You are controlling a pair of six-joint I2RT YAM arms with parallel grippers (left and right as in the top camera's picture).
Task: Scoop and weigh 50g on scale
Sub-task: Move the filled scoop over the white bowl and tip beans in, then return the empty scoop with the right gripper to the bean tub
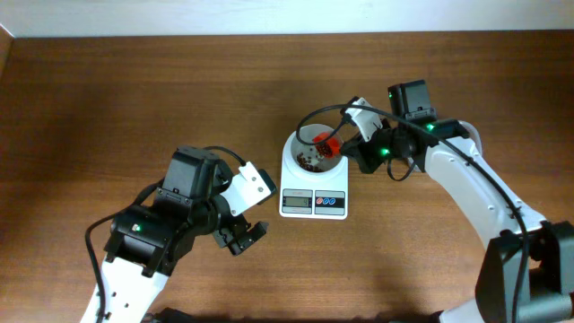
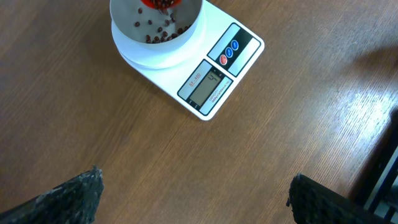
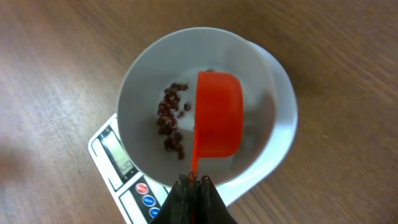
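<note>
1. Right end effector is clenched on the scoop handle. The tipped scoop runs straight ahead of it, over the bowl.
2. Beans lie in the bowl on the scale, ahead and slightly left.
3. Left end effector hangs released, well short of the scale; the right one is nearer.

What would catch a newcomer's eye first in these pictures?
The orange-red scoop, gripped by its handle in the shut right fingers, is tipped inside the white bowl on the scale. Dark reddish-brown beans lie scattered on the bowl's floor beside it. The left fingers hang wide open over the wooden table beside the scale.
</note>
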